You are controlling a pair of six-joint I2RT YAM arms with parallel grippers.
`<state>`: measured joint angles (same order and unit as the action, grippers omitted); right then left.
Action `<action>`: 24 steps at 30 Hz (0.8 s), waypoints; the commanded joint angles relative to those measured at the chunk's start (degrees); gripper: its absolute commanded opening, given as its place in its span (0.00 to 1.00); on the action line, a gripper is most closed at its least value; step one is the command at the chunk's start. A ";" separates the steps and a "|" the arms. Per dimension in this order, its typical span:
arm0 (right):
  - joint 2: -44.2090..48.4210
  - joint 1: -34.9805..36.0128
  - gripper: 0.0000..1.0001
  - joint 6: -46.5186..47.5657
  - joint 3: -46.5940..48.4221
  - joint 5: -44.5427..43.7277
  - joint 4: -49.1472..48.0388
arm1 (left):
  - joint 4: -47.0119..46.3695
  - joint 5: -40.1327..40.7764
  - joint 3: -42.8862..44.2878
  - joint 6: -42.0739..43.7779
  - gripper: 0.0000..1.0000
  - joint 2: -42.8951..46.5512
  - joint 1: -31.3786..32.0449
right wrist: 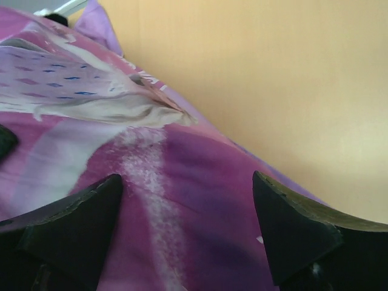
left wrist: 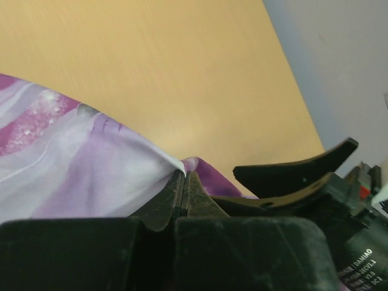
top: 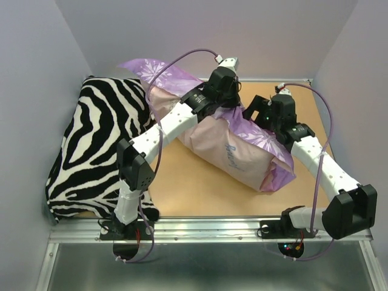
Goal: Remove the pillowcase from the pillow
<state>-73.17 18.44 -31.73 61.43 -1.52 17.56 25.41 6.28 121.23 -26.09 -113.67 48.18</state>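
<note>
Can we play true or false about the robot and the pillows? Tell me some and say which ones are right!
1. The left gripper is pinching the pillowcase. True.
2. The right gripper is squeezed shut. False: its fingers are wide apart, just over the purple cloth.
3. The zebra pillow is next to the right arm. False: it lies on the left arm's side of the table.
4. The table is a light wood colour. True.
</note>
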 commanded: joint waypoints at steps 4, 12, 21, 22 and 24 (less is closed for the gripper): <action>0.83 -6.04 0.98 2.02 4.92 -2.67 7.22 | -18.90 -1.54 -2.13 -7.30 0.00 -0.67 -4.76; 5.04 -7.19 1.00 1.31 18.45 -7.35 11.35 | -18.73 -4.44 4.00 -7.84 0.16 -11.30 -6.00; 7.43 -7.27 1.00 4.22 22.88 5.11 12.14 | -27.42 -11.38 -0.37 -3.54 0.52 -8.69 -6.61; 7.25 -7.19 1.00 4.13 21.29 7.38 11.80 | -27.69 -11.56 -0.29 -3.27 0.54 -8.15 -6.70; 7.77 -7.19 1.00 2.64 13.66 10.47 9.61 | -29.44 -11.91 -1.60 -2.22 0.57 -5.52 -6.61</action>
<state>-64.14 11.22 -28.88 83.83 -0.78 28.23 0.89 -4.01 121.71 -32.03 -126.15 42.63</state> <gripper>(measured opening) 0.998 0.557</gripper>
